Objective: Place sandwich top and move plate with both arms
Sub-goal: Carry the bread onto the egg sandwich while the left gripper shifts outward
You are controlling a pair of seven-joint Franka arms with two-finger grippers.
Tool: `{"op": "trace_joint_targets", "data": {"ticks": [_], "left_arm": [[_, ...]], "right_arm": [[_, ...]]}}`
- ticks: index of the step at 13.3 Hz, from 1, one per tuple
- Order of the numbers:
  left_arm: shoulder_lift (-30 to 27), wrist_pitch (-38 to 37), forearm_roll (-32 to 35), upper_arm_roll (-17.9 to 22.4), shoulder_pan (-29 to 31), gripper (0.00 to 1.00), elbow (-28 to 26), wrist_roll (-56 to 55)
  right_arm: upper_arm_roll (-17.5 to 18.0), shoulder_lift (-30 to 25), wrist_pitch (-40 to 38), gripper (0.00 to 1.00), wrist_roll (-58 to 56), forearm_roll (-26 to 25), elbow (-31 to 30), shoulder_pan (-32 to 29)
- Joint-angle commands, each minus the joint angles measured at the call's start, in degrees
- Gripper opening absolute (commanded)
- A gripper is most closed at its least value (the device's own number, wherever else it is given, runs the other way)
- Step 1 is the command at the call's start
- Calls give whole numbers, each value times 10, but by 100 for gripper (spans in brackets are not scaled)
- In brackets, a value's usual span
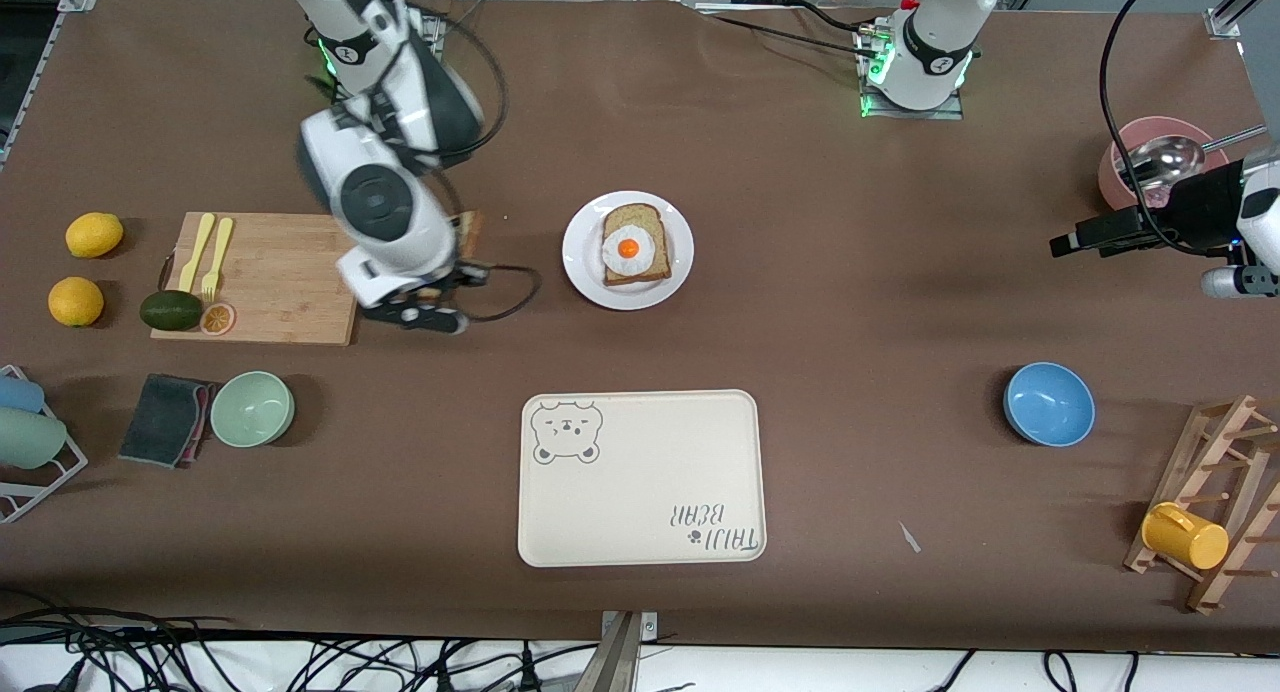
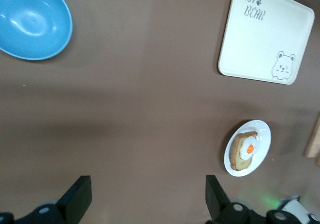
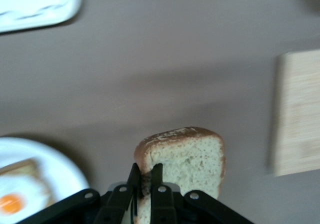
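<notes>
We read only one piece of lettering: "TAIJI BEAR", printed in dark outlined capitals with a small paw mark, in one corner of the cream rectangular tray. From the front camera the words stand upside down; from the left wrist view they read upright. We find no other legible text, number or label anywhere on the table

The brown table bears a white plate, cream tray, cutting board and blue bowl.
</notes>
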Motion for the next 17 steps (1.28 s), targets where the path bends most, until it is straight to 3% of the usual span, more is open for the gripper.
{"op": "trace_joint_targets", "data": {"ticks": [1, 8, 14, 15, 16, 17], "left_arm": [[17, -20, -43, -4, 17, 100, -1, 39], [74, -64, -104, -4, 50, 100, -1, 113], [87, -70, -146, -4, 65, 100, -44, 159], [87, -70, -147, -5, 64, 100, -45, 160], [90, -71, -147, -6, 65, 100, -50, 160], [90, -71, -160, -6, 65, 100, -57, 168]], "right_arm": [[-5, 61, -29, 0, 50, 31, 90, 59], [8, 186, -6, 0, 82, 32, 203, 150], [9, 218, 68, 0, 104, 33, 205, 177], [8, 218, 71, 60, 115, 32, 205, 180], [8, 217, 70, 100, 118, 27, 205, 180], [8, 216, 70, 100, 117, 25, 206, 184]]}}
